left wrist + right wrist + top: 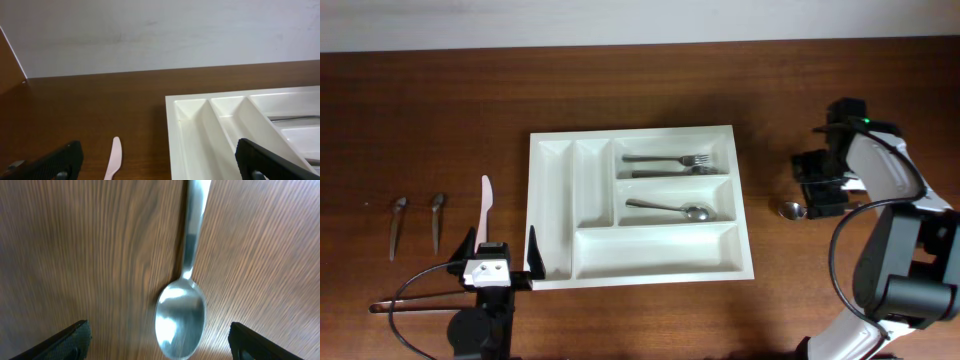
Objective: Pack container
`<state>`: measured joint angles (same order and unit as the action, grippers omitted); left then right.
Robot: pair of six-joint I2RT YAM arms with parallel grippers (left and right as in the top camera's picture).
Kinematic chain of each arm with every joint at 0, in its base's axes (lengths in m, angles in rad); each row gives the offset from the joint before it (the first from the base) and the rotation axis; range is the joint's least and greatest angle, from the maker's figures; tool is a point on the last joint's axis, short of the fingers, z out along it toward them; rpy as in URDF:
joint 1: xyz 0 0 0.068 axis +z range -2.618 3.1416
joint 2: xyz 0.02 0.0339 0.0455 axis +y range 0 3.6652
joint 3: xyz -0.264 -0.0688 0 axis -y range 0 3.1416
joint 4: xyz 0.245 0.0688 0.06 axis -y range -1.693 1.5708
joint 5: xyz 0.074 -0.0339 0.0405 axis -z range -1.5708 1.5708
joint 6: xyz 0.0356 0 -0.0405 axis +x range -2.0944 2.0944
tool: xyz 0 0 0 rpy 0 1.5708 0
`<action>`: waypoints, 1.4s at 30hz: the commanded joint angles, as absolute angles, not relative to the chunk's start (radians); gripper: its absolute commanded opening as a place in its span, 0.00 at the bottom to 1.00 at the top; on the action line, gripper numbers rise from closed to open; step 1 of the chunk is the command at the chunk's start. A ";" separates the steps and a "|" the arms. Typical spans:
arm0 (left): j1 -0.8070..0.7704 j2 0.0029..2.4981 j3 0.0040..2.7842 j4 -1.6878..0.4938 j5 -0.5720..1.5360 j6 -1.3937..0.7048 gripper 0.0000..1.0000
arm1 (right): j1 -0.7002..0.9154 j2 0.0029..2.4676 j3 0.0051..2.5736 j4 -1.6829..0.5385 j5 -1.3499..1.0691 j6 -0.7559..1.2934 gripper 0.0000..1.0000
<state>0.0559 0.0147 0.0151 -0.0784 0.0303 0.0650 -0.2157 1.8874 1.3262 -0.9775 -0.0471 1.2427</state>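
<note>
The container (535, 200), a large white five-compartment tray, sits mid-table. Its top wide slot holds two forks (670, 160) and its middle wide slot holds a spoon (670, 208). My left gripper (498, 252) is open and empty at the tray's front left corner. In the left wrist view my left gripper (159, 167) spans the tray's rim (172, 115) and a white plastic knife (114, 160). My right gripper (825, 185) hangs over a loose metal spoon (790, 210) on the table to the right of the tray. It is open (162, 342), with the spoon's bowl (181, 315) between the fingers, untouched.
The white knife (486, 205) lies just left of the tray. Two metal utensils (398, 225) (437, 218) lie at the far left. A long thin metal item (410, 300) and black cable lie by the left arm's base. The tray's two narrow slots and front wide slot hold nothing.
</note>
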 commanded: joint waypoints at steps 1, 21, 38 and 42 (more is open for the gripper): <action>0.062 0.012 0.009 -0.079 0.038 0.084 0.99 | -0.282 1.905 1.318 -0.979 -0.046 1.187 0.89; 0.062 0.012 0.009 -0.079 0.038 0.084 0.99 | -0.294 1.953 1.318 -0.971 -0.045 1.160 0.84; 0.062 0.012 0.009 -0.079 0.038 0.084 0.99 | -0.295 1.989 1.312 -0.960 -0.044 1.243 0.84; 0.062 0.012 0.009 -0.079 0.038 0.084 0.99 | -0.295 1.989 1.295 -0.941 -0.041 1.242 0.84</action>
<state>0.0559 0.0147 0.0151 -0.0784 0.0303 0.0650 -0.3000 1.9705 1.3205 -0.9527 -0.0471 1.2282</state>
